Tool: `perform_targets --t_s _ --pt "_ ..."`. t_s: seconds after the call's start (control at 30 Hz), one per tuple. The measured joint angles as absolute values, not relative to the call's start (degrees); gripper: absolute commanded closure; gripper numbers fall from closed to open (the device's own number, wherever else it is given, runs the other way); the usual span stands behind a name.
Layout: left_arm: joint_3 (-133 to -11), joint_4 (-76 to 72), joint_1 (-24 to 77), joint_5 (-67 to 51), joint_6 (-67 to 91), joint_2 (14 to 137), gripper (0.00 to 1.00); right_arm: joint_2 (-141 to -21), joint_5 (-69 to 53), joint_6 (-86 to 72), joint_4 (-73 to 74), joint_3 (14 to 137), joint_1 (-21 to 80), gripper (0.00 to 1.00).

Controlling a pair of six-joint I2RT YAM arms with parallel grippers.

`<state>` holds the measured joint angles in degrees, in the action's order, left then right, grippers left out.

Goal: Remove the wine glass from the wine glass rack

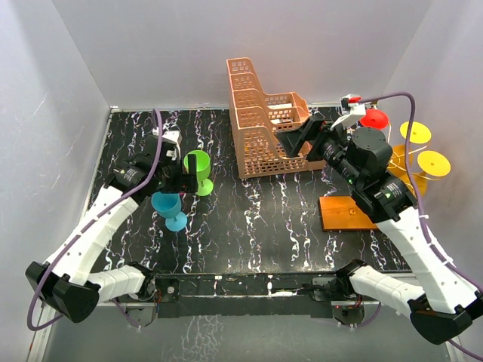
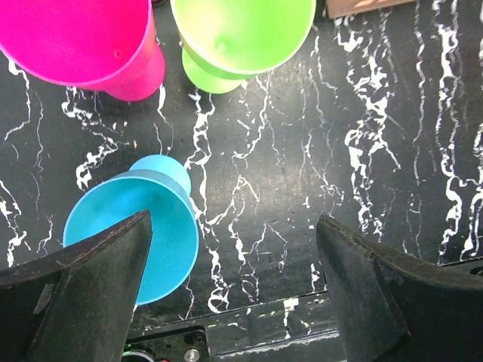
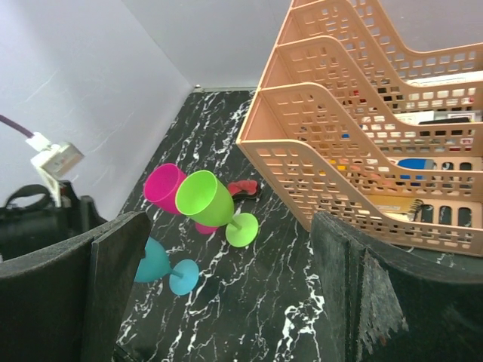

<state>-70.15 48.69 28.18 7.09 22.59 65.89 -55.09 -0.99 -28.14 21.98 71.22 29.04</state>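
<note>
Glasses on the wine glass rack [image 1: 343, 215] first: a red wine glass [image 1: 373, 118], a far yellow wine glass [image 1: 415, 132] and a near yellow wine glass [image 1: 434, 162] hang at the right of the counter [image 1: 264, 219], past my right arm [image 1: 392, 200]. I see round feet and parts of the yellow bowls from above, so I judge each hangs long axis vertical, foot up, bowl down. Likely light, stiff, slick plastic; I'd grip the stem under the foot. Right pincer [image 3: 230, 302] gapes wide, empty, facing the peach lattice basket [image 3: 377, 151]. Left pincer [image 2: 234, 294] is wide too, above the blue glass [image 2: 136, 241], with the green glass [image 2: 241, 38] and pink glass [image 2: 83, 38] just beyond.
</note>
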Motion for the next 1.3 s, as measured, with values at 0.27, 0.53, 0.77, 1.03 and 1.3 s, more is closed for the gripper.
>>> perform_targets --t_s 0.27,0.53,0.77,1.03,1.3 --pt "-77.5 45.4 28.2 4.4 19.6 65.2 0.04 -55.9 3.2 -24.0 26.1 75.7 29.0 0.02" --pt "-79.4 29.3 28.2 -0.9 18.0 64.3 0.03 -62.7 14.2 -16.9 34.0 88.5 29.0 0.02" --pt "-74.9 16.3 28.2 -4.0 17.4 63.3 0.03 -65.6 28.7 -11.7 39.8 94.3 29.0 0.00" --pt "-64.1 10.3 29.2 -2.1 13.1 61.6 0.03 -70.8 45.0 -2.7 43.6 99.7 29.0 0.11" --pt "-59.9 9.4 34.0 4.0 9.0 58.5 0.03 -75.5 54.1 7.6 44.4 99.7 29.0 0.24"
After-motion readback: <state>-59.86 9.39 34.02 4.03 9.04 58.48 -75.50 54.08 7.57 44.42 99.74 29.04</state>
